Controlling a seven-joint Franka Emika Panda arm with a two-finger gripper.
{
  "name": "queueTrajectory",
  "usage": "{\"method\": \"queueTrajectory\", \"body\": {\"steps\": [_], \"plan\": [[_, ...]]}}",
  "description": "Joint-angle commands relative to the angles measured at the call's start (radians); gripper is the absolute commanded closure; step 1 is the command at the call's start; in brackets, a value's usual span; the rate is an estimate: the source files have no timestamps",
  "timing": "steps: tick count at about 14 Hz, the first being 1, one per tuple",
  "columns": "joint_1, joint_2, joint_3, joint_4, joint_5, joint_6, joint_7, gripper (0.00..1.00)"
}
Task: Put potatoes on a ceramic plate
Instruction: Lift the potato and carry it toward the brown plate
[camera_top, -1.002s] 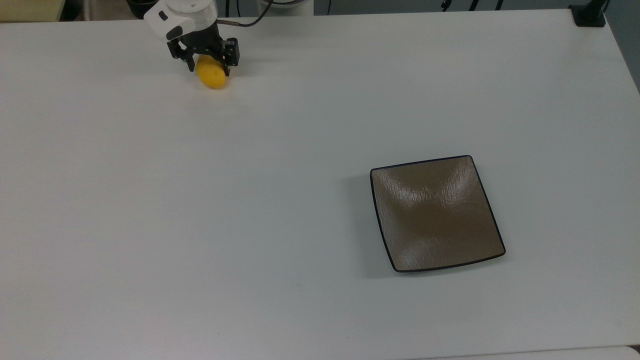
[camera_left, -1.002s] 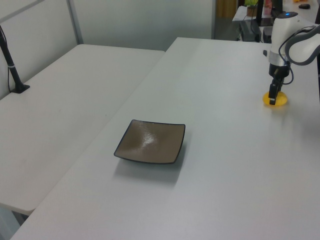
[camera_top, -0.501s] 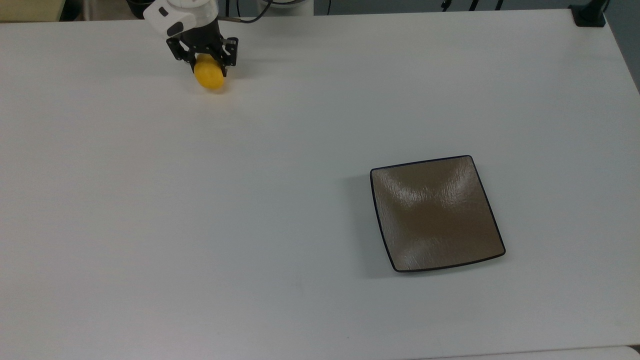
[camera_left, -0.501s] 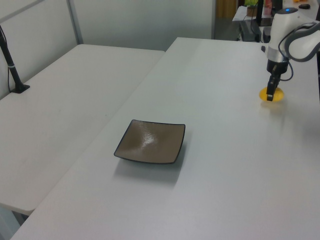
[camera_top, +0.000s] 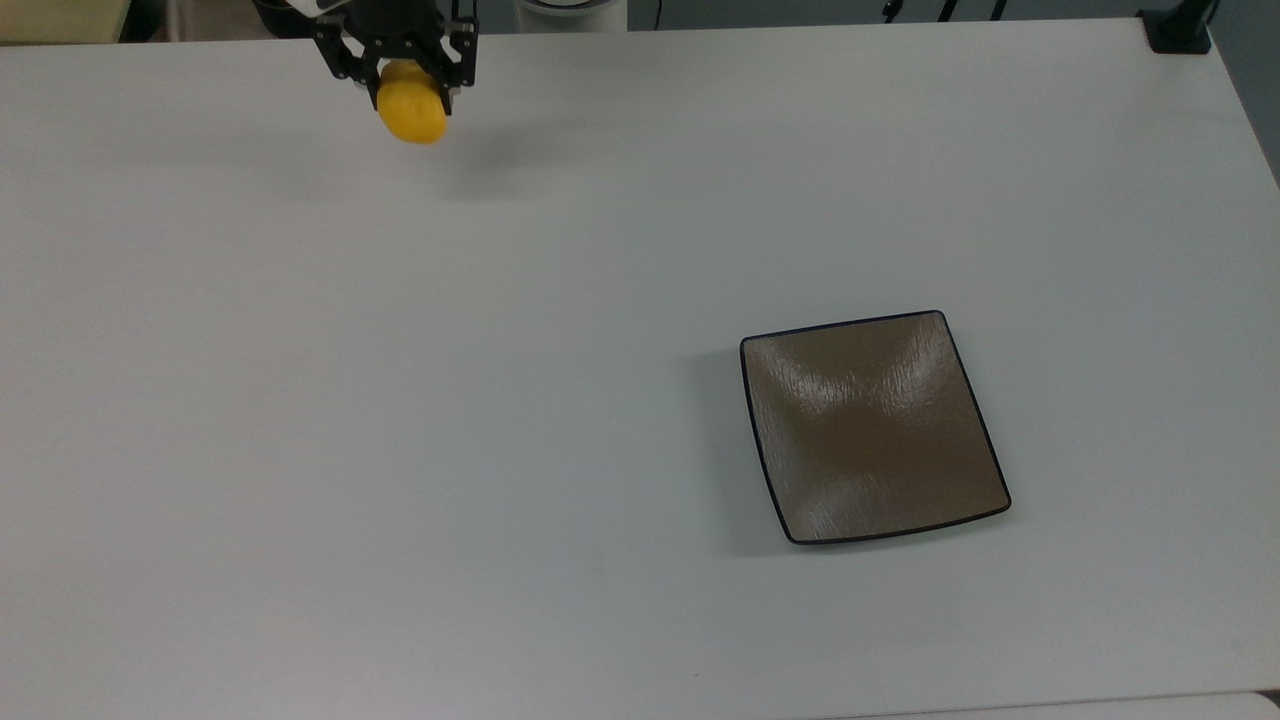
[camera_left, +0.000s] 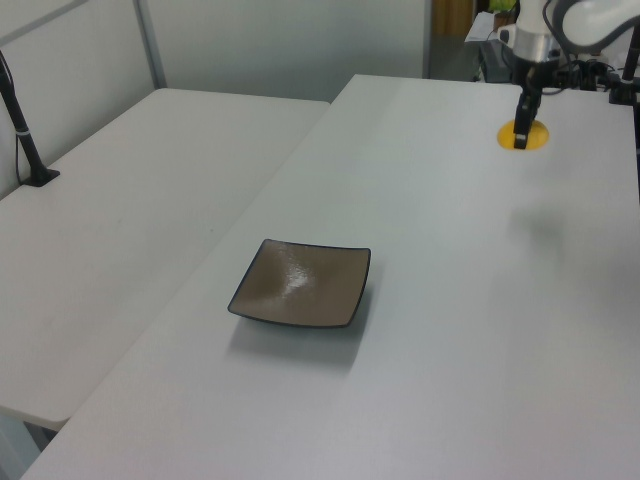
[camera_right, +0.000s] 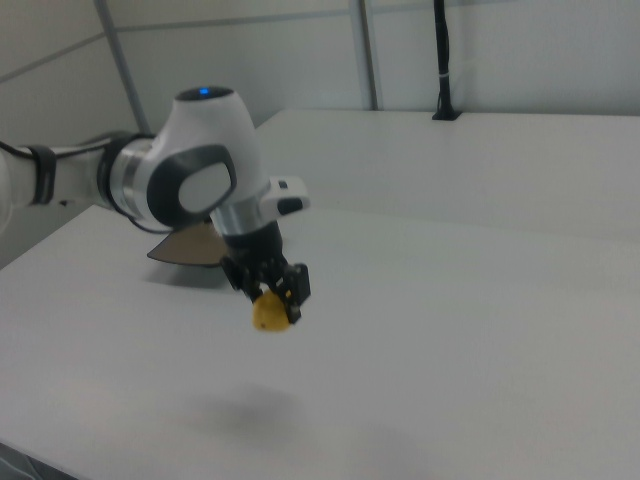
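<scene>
**Potato up in the air**

We see the yellow potato held between the two black fingers of the gripper. The fingers are closed tight on its upper part, and the lower part sticks out below them. In the right view the potato hangs above the white table, with its soft shadow on the table under it. It is at the top view's upper left. The brown square plate sits flat on the table at the top view's lower right, well apart from the potato. In the left view the plate is in the middle and the potato is far off at the left view's upper right.
</scene>
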Motion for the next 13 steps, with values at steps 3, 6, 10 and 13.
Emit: {"method": "queueTrajectory", "body": {"steps": [3,6,10,13], "plan": [[0.065,0.068,0.014,0.277,0.164,-0.154,-0.002,0.62],[0.065,0.100,0.063,0.362,0.195,-0.154,0.005,0.62],[0.064,0.244,0.174,0.523,0.207,-0.143,0.037,0.62],[0.075,0.379,0.266,0.598,0.201,-0.015,0.161,0.62]]}}
